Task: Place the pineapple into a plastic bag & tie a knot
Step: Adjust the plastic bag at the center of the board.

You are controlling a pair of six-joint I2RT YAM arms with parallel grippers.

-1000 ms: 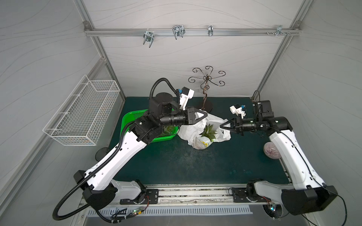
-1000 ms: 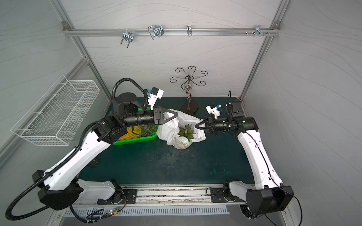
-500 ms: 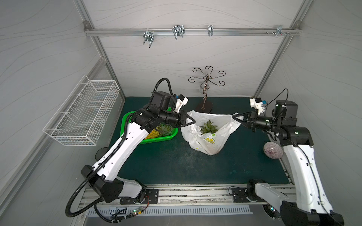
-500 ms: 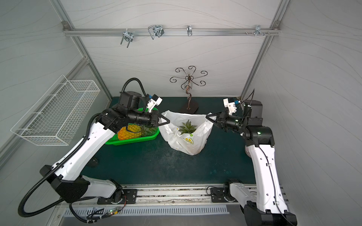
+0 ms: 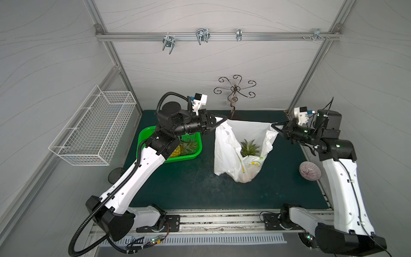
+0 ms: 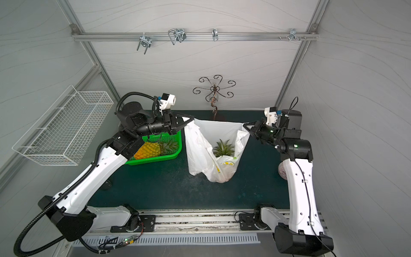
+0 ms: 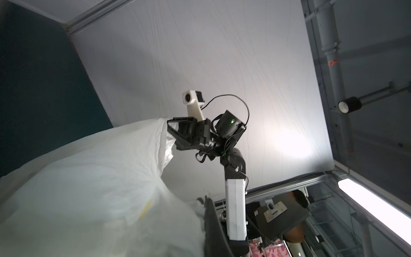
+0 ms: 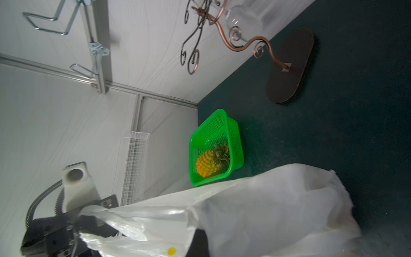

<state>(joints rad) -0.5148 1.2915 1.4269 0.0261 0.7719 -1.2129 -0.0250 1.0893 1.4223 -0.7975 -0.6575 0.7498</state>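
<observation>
Bag status: plastic bag (image 5: 224,155) strung btwn both grippers, mouth spread wide. Left gripper (image 5: 222,119) has jaws clamped narrow on the bag's top edge on its side. Right gripper (image 5: 274,127) does the same, pinching the opposite top edge; left wrist view shows film caught btwn its jaws. Far rim pulled taut tip to tip, bag body hangs below and btwn the two tips. Pineapple (image 5: 249,148) is inside the bag, crown up, below tip level, about midway btwn grippers. Bag bottom is down at mat (image 5: 189,189); can't tell if resting or just clear of it. Second pineapple (image 6: 148,150) lies in green basket (image 6: 155,159), under left gripper's wrist. Metal stand (image 5: 234,89) beyond the bag, roughly btwn the tips. Bowl (image 5: 310,173) beside right arm, well back from right gripper.
</observation>
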